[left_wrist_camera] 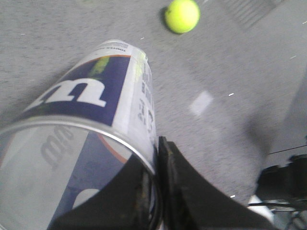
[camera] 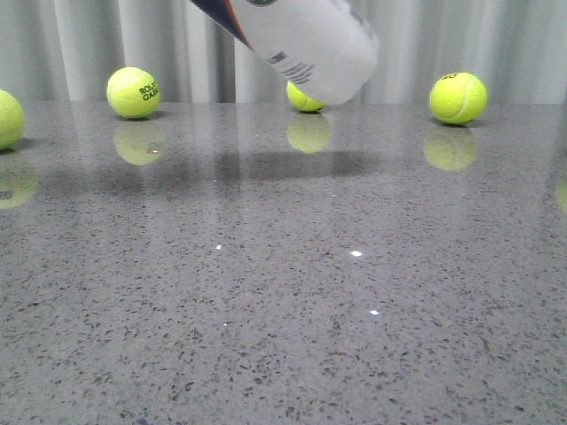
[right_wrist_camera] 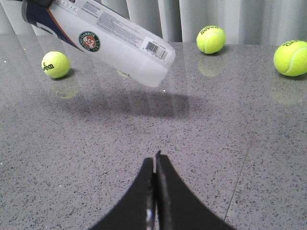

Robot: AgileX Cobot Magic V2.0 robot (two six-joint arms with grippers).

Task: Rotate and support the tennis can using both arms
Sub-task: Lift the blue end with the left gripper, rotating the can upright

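The tennis can hangs tilted above the grey table, its closed white end pointing down to the right. In the left wrist view the can shows its navy section with the white W and its open metal rim. My left gripper is shut on that rim, one finger inside the can and one outside. In the right wrist view the can shows its round emblem and barcode. My right gripper is shut and empty, above the table, well short of the can. Neither gripper shows in the front view.
Several yellow-green tennis balls lie along the back of the table: one at the left, one behind the can, one at the right, one at the left edge. Grey curtains hang behind.
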